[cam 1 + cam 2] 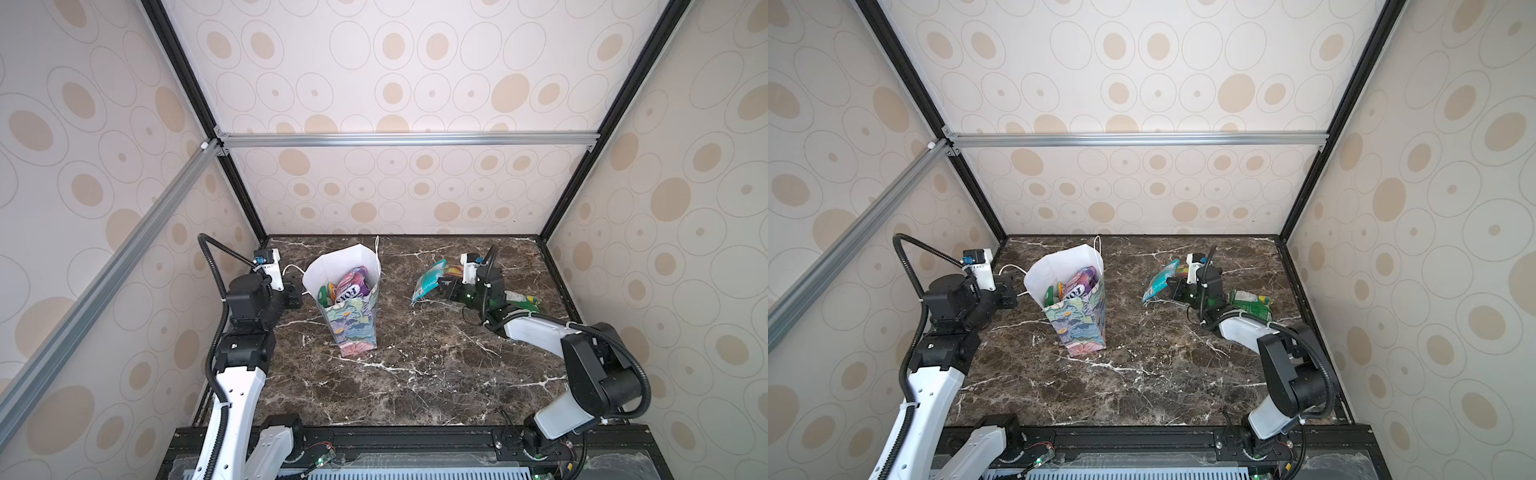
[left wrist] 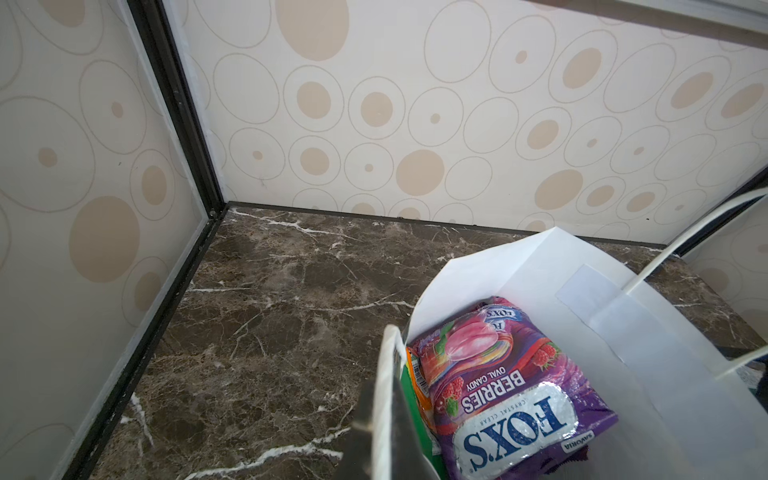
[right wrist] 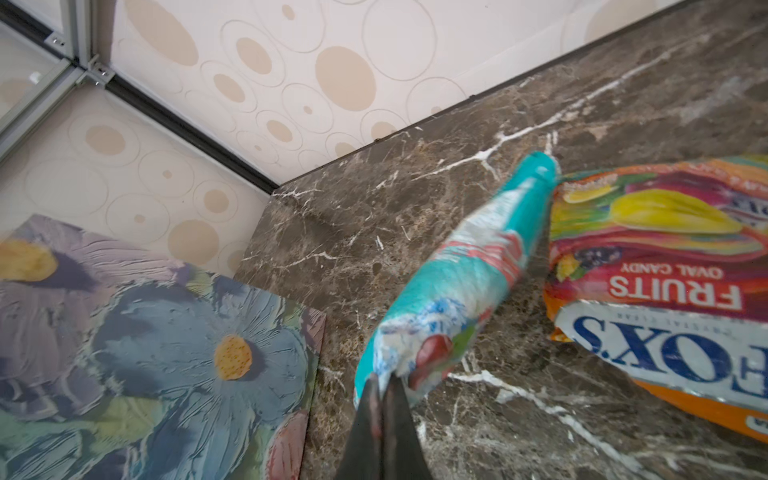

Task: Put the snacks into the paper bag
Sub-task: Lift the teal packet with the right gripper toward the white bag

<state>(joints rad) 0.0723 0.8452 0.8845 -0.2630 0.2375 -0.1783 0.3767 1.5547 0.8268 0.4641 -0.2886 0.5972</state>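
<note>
The teal packet (image 3: 457,291) hangs pinched by its edge in the closed right tool (image 3: 384,399), to the right of the floral paper bag (image 1: 357,328) standing on the table (image 1: 415,374). A purple Fox's berries packet (image 2: 511,395) sits inside the bag. The left tool (image 2: 384,419) clamps the bag's white rim. An orange Fox's fruits packet (image 3: 665,270) lies beside the teal one.

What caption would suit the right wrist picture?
Right claw pinching a glossy teal candy packet over the dark marble table, between floral paper bag and orange FOX'S packet.
</note>
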